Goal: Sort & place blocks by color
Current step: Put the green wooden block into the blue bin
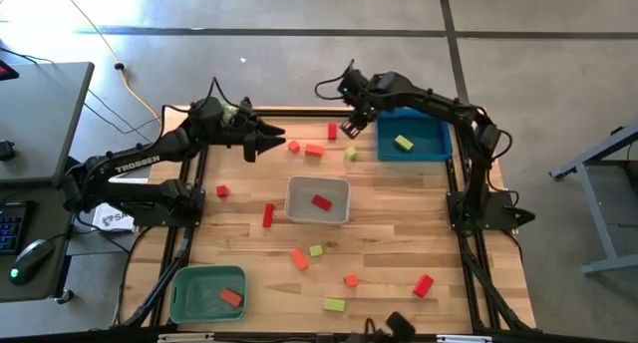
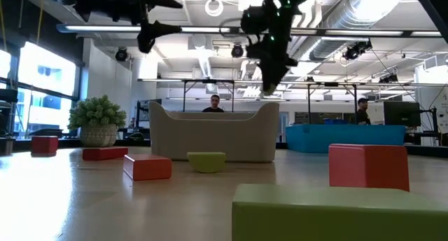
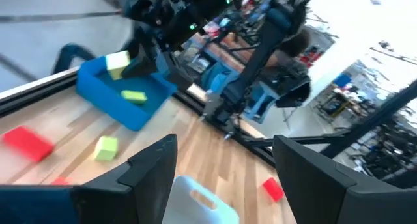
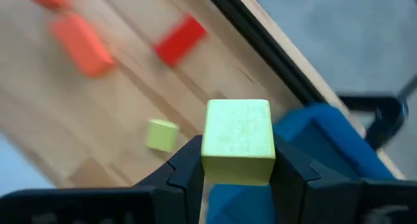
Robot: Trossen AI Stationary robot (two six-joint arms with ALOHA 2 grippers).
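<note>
We look down on the desk [image 1: 399, 233]. Blue tray [image 1: 429, 144] at 1 o'clock, one yellow-green block [image 1: 403, 142] inside. Grey tray [image 1: 319, 215] at centre with a red block [image 1: 321, 202]. Green tray [image 1: 194, 293] at 7 o'clock with an orange block [image 1: 231, 297]. Loose blocks scattered across the wood. The right gripper [image 1: 351, 124] hangs above the desk at the blue tray's 9 o'clock edge; we see its fingers [image 4: 186, 165] clenched on a yellow-green cube [image 4: 238, 140], pressed on two opposite sides, top face exposed. The left gripper [image 1: 267, 141] sits at 11 o'clock, fingers [image 3: 153, 162] spread, nothing between them.
</note>
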